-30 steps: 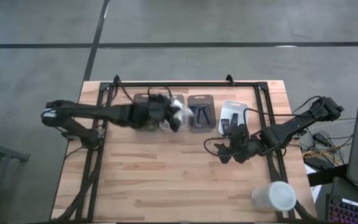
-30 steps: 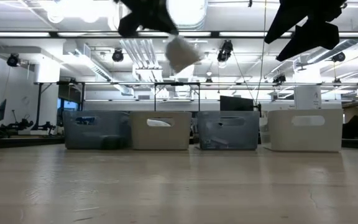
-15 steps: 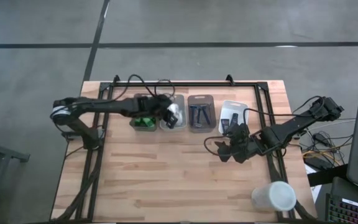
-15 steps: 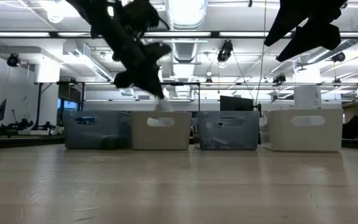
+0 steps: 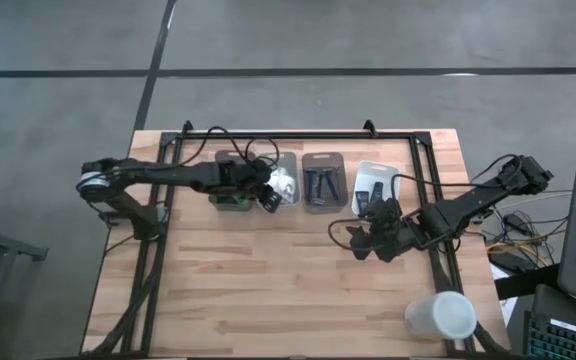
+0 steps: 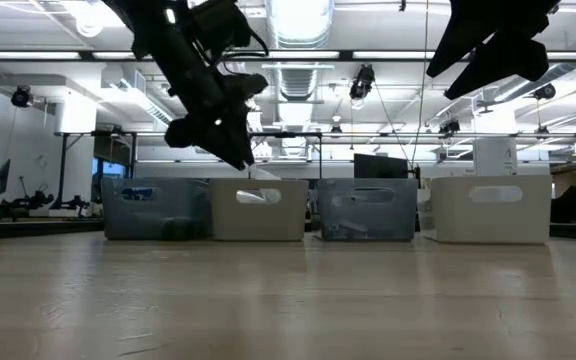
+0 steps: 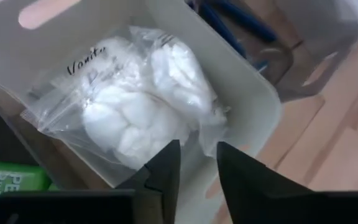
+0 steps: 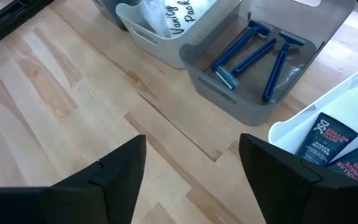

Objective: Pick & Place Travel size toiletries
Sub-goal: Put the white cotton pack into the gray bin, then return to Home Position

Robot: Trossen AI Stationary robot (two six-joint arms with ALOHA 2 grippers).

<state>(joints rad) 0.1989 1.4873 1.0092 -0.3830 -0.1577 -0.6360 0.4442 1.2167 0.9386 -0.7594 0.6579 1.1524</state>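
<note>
I am holding my left fingers [image 7: 194, 171] just above the near rim of the white bin [image 7: 253, 93], and they are standing a little apart with nothing between them. The white clear-wrapped packet [image 7: 138, 102] is lying inside this bin, just ahead of my fingertips; I cannot tell if they are touching the wrap. In the high view my left fingers [image 5: 265, 190] are sitting over the second bin of the row, beside the white packet [image 5: 284, 183]. A green mini bottle [image 7: 8, 177] is showing in the dark bin next to it.

My right fingers [image 8: 191, 165] are hanging wide apart and empty above the bare wooden surface [image 8: 61, 93]. They are near the front of the grey bin [image 8: 253, 99], where three blue razors [image 8: 253, 53] are lying side by side. The black tubes [image 8: 331, 140] are resting in the white bin [image 8: 353, 93] just beside. In the high view my right fingers [image 5: 368, 238] are in front of that last bin [image 5: 376, 186].
</note>
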